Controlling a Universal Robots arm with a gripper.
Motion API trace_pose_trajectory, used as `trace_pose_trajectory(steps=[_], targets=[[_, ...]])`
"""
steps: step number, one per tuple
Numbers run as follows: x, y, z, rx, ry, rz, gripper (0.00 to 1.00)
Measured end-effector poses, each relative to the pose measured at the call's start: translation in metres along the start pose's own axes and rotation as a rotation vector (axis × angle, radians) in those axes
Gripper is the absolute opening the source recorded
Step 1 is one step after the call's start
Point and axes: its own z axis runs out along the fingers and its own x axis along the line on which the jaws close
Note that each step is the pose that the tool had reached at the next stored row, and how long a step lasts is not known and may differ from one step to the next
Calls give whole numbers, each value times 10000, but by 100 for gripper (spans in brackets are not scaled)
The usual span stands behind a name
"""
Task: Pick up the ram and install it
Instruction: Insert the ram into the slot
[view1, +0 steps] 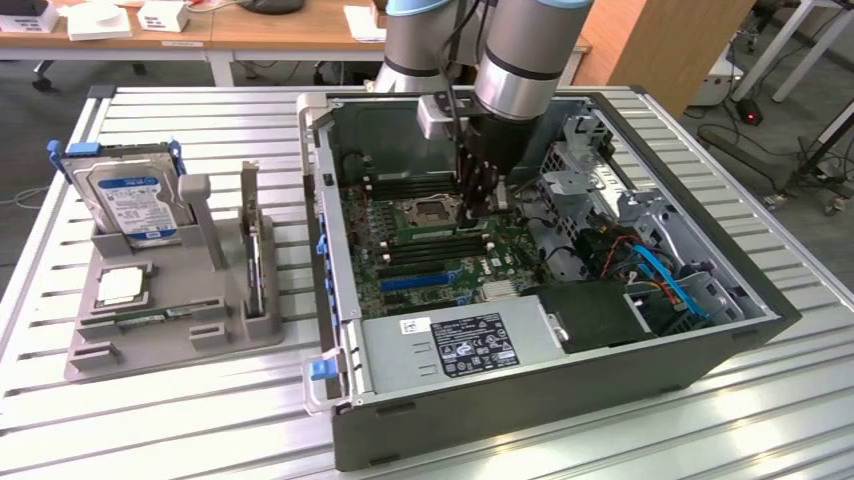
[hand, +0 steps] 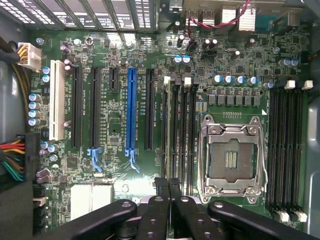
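case, exterior view (view1: 534, 405): open, lying on the slatted surface (view1: 160, 420)
gripper, exterior view (view1: 471, 212): down inside the case, just beside the processor socket (view1: 427, 211)
jaws, wrist view: closed, tips together, above one end of the memory slots (hand: 179, 135)
ram, wrist view: cannot tell whether the jaws pinch it or it sits in a slot

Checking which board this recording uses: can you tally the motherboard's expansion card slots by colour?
white slot: 1
blue slot: 1
black slots: 4 (three long, one short)
Total: 6
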Motion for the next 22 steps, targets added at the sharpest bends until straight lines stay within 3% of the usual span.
trace_pose_trajectory(steps=[22], targets=[[-3,26,55,6,-8,200,11]])
